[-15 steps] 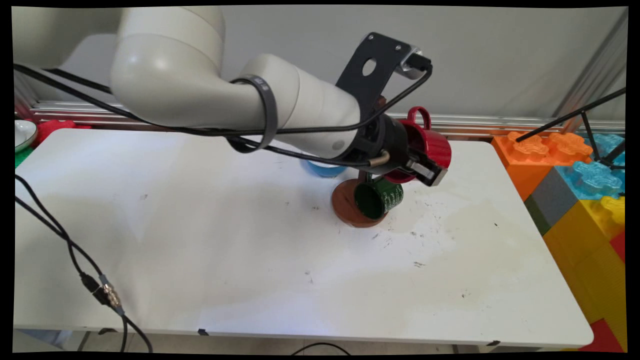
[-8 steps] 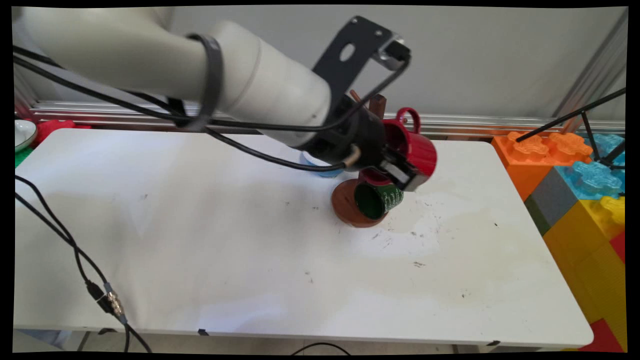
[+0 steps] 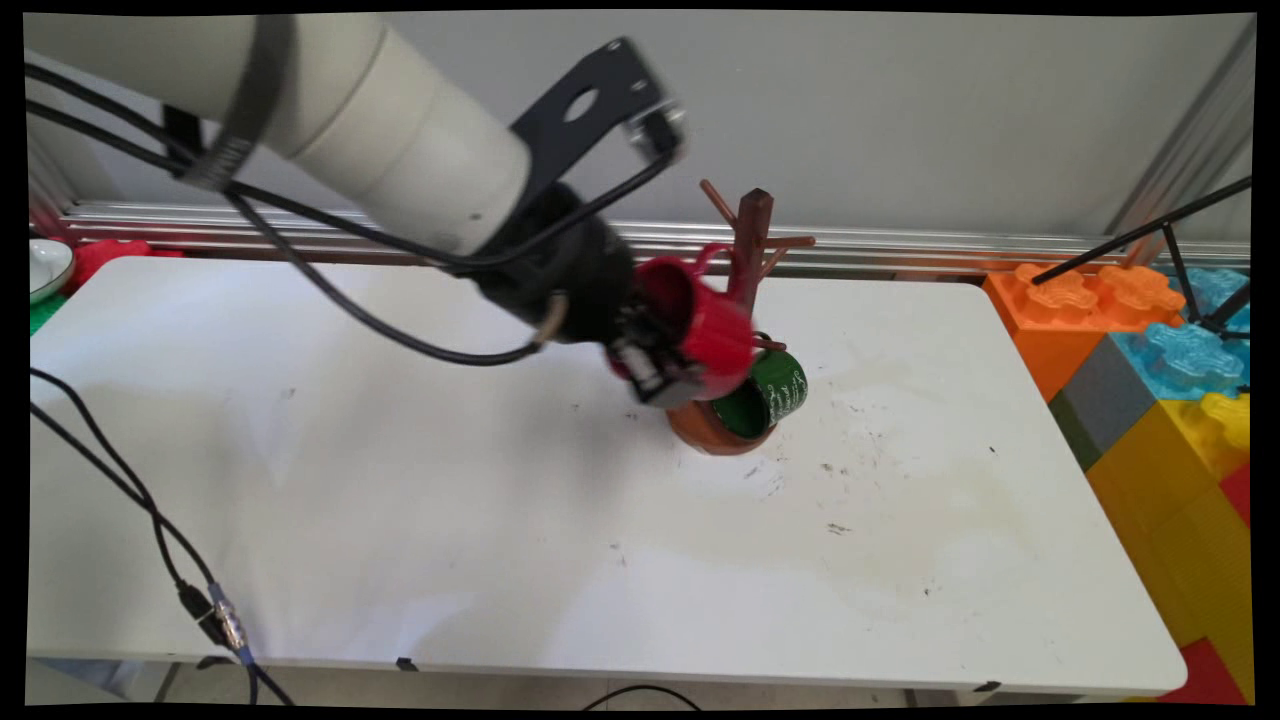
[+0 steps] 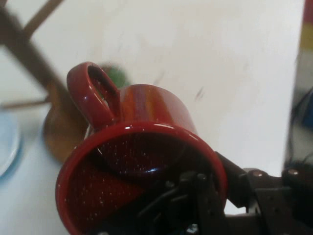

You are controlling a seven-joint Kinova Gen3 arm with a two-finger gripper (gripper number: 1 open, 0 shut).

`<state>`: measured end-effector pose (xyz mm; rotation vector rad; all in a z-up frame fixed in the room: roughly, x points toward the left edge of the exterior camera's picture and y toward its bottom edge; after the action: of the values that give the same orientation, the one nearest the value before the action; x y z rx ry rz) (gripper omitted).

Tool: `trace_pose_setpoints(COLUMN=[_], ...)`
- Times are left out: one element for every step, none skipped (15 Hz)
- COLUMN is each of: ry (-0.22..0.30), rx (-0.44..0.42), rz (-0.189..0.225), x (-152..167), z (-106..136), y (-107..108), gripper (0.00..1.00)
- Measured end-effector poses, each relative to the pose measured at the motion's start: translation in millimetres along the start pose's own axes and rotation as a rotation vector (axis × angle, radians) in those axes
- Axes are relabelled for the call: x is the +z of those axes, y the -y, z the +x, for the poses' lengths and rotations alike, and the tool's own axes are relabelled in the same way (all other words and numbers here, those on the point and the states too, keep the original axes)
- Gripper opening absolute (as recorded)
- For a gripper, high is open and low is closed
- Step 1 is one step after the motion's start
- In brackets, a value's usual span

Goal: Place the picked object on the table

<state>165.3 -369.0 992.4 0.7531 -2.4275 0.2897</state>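
My gripper [image 3: 668, 362] is shut on a red mug [image 3: 702, 318], one finger inside the cup and one outside its wall. The mug is held in the air, tilted on its side, just left of a brown wooden mug tree [image 3: 750, 250]. In the hand view the red mug [image 4: 142, 161] fills the frame with its handle [image 4: 95, 93] pointing up-left toward the tree's pegs. A green mug [image 3: 770, 392] hangs low on the tree, over the tree's round brown base [image 3: 700, 430].
A blue dish [image 4: 7, 142] lies on the table behind the tree. Large coloured toy blocks [image 3: 1160, 370] stand at the right edge. A white dish [image 3: 45, 265] sits at the far left. Black cables [image 3: 150, 520] hang at the left front.
The arm has swung left with the red mug, carrying it from the right of the mug tree across to its left. The green mug stays on the tree.
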Motion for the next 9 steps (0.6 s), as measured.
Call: trace_pose_setpoints(ry=[0.042, 0.076, 0.098, 0.129, 0.165, 0.196, 0.221, 0.245, 0.264], rx=[0.016, 0.026, 0.032, 0.040, 0.049, 0.056, 0.063, 0.071, 0.078], rz=[0.012, 0.023, 0.032, 0.043, 0.055, 0.067, 0.074, 0.080, 0.084], x=[-1.9, -2.7, -3.0, -1.5, 1.4, 5.4, 9.7, 14.9, 19.4], z=[-8.8, -16.2, -21.2, -28.3, -35.8, -43.0, -48.4, -53.3, -57.0], y=[8.5, 15.5, 20.1, 27.7, 36.5, 44.9, 51.8, 58.5, 63.7], gripper=[0.00, 0.00, 0.00, 0.00, 0.00, 0.00, 0.00, 0.00, 0.00])
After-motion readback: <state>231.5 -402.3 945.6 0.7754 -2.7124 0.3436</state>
